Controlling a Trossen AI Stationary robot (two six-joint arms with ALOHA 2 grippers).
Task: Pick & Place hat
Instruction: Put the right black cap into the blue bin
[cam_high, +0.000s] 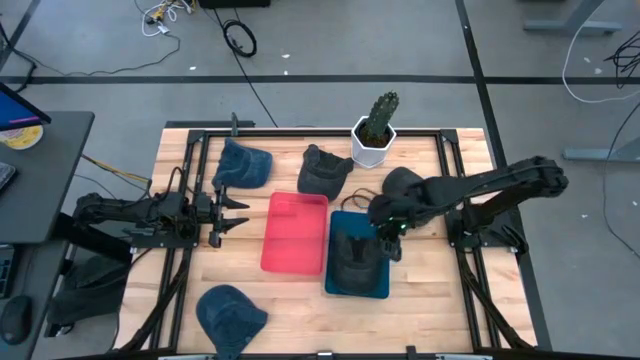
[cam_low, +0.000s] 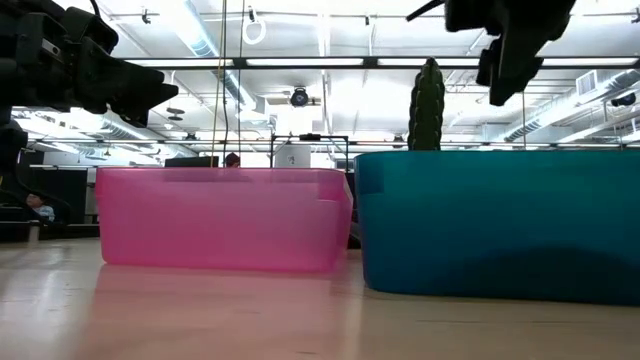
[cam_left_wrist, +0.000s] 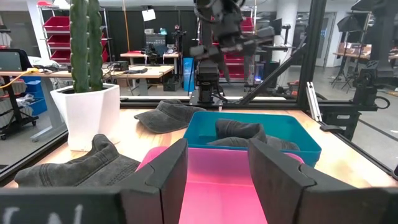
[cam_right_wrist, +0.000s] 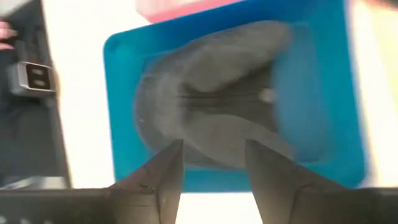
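The pale wooden surface (cam_high: 290, 295) carries a translucent pink plastic bin (cam_high: 295, 232) and, touching it, a teal plastic bin (cam_high: 345, 282). A dark grey fabric hat (cam_high: 354, 256) lies inside the teal bin. The right claw (cam_high: 390, 243) hangs above that hat, fingers apart and empty, though its view is blurred. The left claw (cam_high: 232, 213) waits beside the pink bin, fingers parted.

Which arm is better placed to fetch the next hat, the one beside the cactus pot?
Probably the right. Its pincer hangs open over the blue bin, close to the hat by the cactus pot. The left pincer waits beyond the pink bin.
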